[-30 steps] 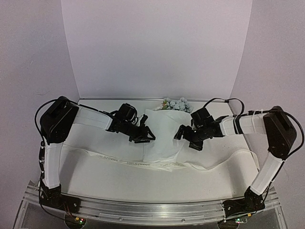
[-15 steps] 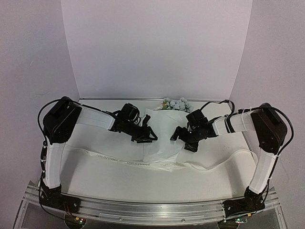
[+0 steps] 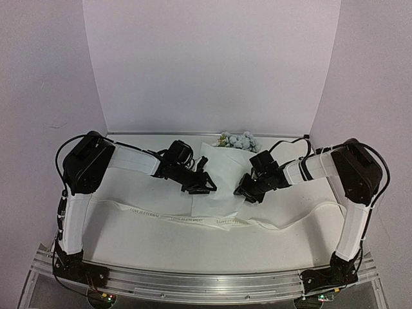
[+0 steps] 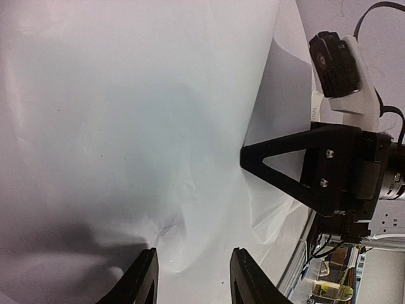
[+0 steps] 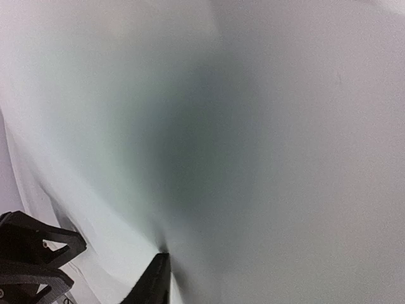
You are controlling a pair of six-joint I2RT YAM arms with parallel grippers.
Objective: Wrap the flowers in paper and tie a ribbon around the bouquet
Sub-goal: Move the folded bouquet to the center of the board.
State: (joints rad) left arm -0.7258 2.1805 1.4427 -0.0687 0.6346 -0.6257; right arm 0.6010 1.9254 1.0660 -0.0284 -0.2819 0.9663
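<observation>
**Both grippers flank the paper, ready for the fold**

The paper [image 3: 220, 180] lies mid-table, its long axis running from the far side toward the arms. The ribbon [image 3: 168, 217] stretches crosswise along the paper's near end, touching it there. The flowers [image 3: 237, 140] show only as pale blooms poking past the paper's far edge; their stems are hidden.

The left gripper [image 3: 207, 185] sits on the paper's left edge and the right gripper [image 3: 243, 191] on its right edge, facing each other across the sheet. Neither arm is clearly the nearer. Judged from this, the next move is to draw one side edge over the middle, across the long axis.

In the left wrist view the left gripper's jaws stand partly apart with a raised crease of paper between them; whether it pinches that crease cannot be told. The right wrist view shows a single finger [image 5: 155, 278] at a pleat in the paper, so its grip cannot be told either.
</observation>
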